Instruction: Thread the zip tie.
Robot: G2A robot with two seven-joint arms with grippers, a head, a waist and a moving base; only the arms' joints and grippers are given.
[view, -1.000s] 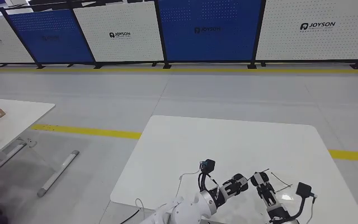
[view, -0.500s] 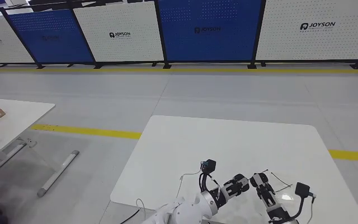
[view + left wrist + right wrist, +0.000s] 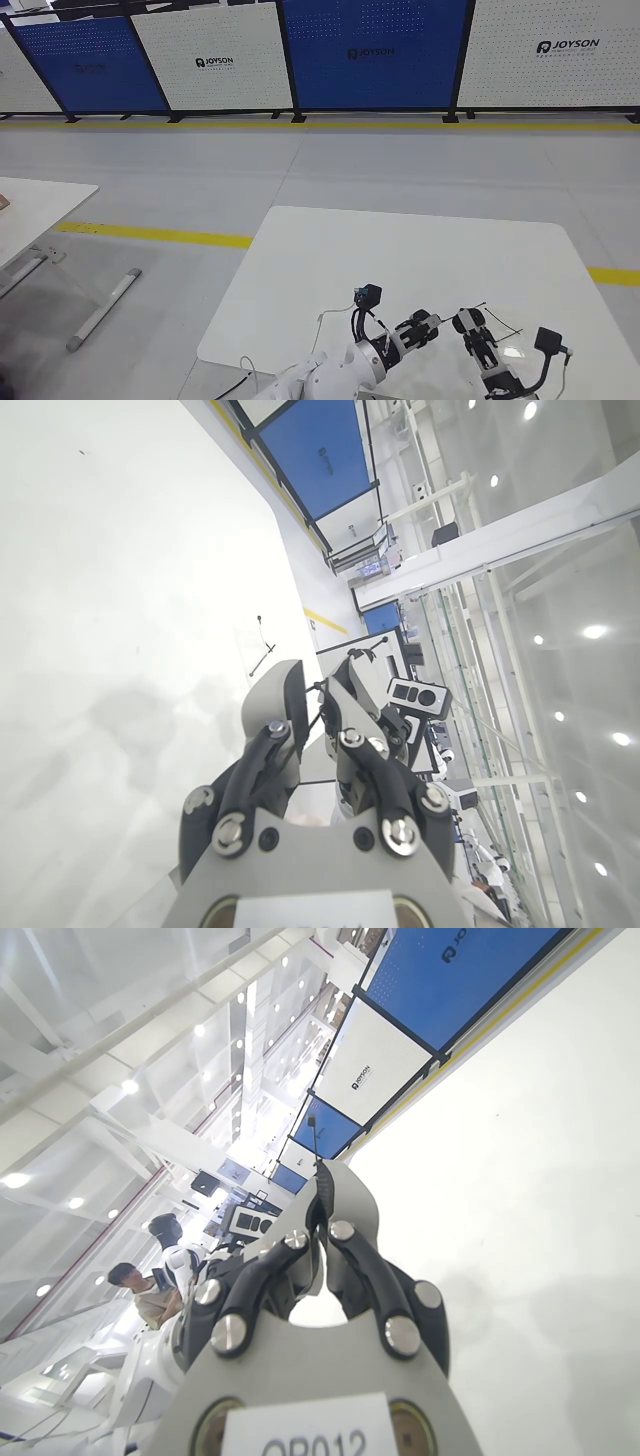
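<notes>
Top view: we found the left gripper point(image 3: 424, 326) and right gripper point(image 3: 468, 322) nearly tip to tip above the near edge of the table point(image 3: 400, 250). Left wrist view: the left fingers point(image 3: 280, 700) stood parted. Right wrist view: the right gripper pinched the zip tie point(image 3: 315, 1140), its head end sticking out past the tips.

Well beyond the left end effector point(image 3: 436, 322) and the white rectangular worktop point(image 3: 400, 250), glossy grey floor point(image 3: 300, 170) carries a yellow tape line point(image 3: 150, 235). Blue and white perforated partition panels point(image 3: 375, 55) stand farthest off.
</notes>
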